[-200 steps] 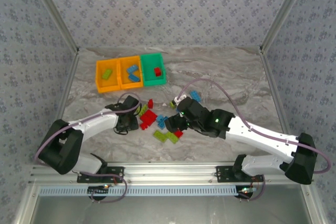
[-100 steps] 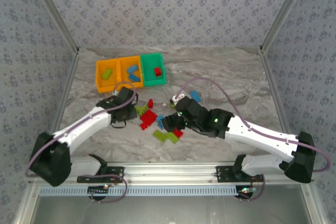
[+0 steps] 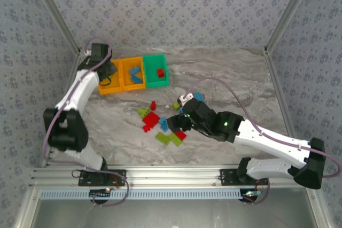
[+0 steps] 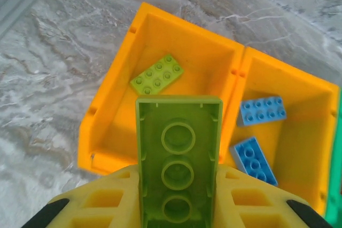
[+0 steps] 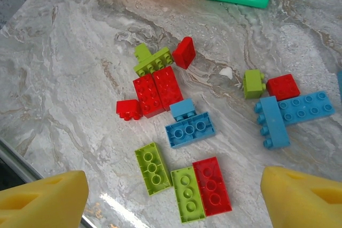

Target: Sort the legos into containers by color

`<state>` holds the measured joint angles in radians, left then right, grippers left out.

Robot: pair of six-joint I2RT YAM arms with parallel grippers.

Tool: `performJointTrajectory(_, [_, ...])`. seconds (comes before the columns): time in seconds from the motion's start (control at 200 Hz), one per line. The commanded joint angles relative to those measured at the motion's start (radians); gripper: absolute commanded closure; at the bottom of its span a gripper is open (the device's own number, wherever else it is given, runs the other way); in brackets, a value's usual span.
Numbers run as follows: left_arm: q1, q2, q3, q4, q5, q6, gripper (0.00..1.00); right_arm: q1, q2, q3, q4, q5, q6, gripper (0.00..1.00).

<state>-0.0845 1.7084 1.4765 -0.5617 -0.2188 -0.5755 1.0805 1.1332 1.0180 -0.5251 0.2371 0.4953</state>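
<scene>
My left gripper (image 4: 179,188) is shut on a lime green lego (image 4: 179,148), its hollow underside facing the camera. It hangs over the left orange container (image 4: 101,132), where one lime lego (image 4: 156,73) lies. In the top view the left gripper (image 3: 105,73) is above that container (image 3: 100,86). The middle orange container (image 4: 304,132) holds two blue legos (image 4: 254,159). A red lego (image 3: 160,72) lies in the green container (image 3: 147,73). My right gripper (image 5: 173,201) is open above the loose pile (image 3: 160,124), over two lime legos (image 5: 152,167) and a red one (image 5: 211,185).
More loose legos lie on the marble table (image 5: 69,78): a red pair (image 5: 157,92), a blue piece (image 5: 191,128), and joined blue bricks (image 5: 291,113) to the right. The metal frame edge (image 3: 69,36) runs close beside the left container.
The left arm has swung from the pile up to the left orange container, carrying the lime lego. The right gripper has stayed over the pile.
</scene>
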Motion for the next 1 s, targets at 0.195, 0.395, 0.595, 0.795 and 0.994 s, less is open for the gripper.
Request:
performJointTrajectory(0.195, [0.061, 0.319, 0.286, -0.15, 0.092, 0.026, 0.66, 0.019, -0.101, -0.008, -0.122, 0.093, 0.068, 0.13])
performJointTrajectory(0.395, [0.059, 0.255, 0.233, -0.143, 0.104, 0.014, 0.52, 0.017, -0.148, -0.029, -0.15, 0.141, 0.111, 0.11])
performJointTrajectory(0.595, [0.036, -0.012, 0.099, -0.122, 0.115, 0.008, 0.5, -0.006, -0.135, -0.032, -0.139, 0.146, 0.117, 0.09])
performJointTrajectory(0.795, [-0.181, -0.437, -0.137, -0.089, 0.087, 0.09, 0.52, -0.075, 0.003, 0.021, -0.048, 0.022, 0.112, 0.07])
performJointTrajectory(0.994, [-0.455, -0.774, -0.303, -0.171, 0.056, 0.322, 0.48, -0.179, 0.259, 0.125, 0.094, -0.176, 0.126, 0.06])
